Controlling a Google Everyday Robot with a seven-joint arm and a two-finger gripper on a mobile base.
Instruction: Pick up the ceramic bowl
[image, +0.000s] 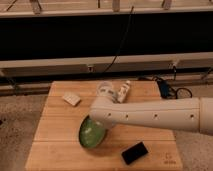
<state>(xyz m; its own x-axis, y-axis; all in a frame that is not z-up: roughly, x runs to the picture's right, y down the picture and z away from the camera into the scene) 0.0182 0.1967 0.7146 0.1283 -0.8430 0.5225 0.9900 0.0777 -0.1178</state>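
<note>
A wooden table (55, 135) fills the near part of the scene, with a dark wall and a pale rail behind it. A thick white robot arm (160, 116) reaches in from the right and bends downward near the table's middle. The gripper (96, 129) sits at the end of that bend, over the near-left part of the table — its claw is clamped. The ceramic bowl (90, 134) — glossy green with a darker rim — hangs right under the arm's end, partly covered by it, and looks tilted, its open face turned toward the left. It is already lifted off the wood (though no gap beneath it can be made out). Judging by this, the reach, the grasp and the lift are done. Elsewhere: a small white block (71, 99) far-left, a translucent cup (105, 90) and small white bottle (123, 92) at the far edge, a black rectangular object (135, 152) near-right.
</note>
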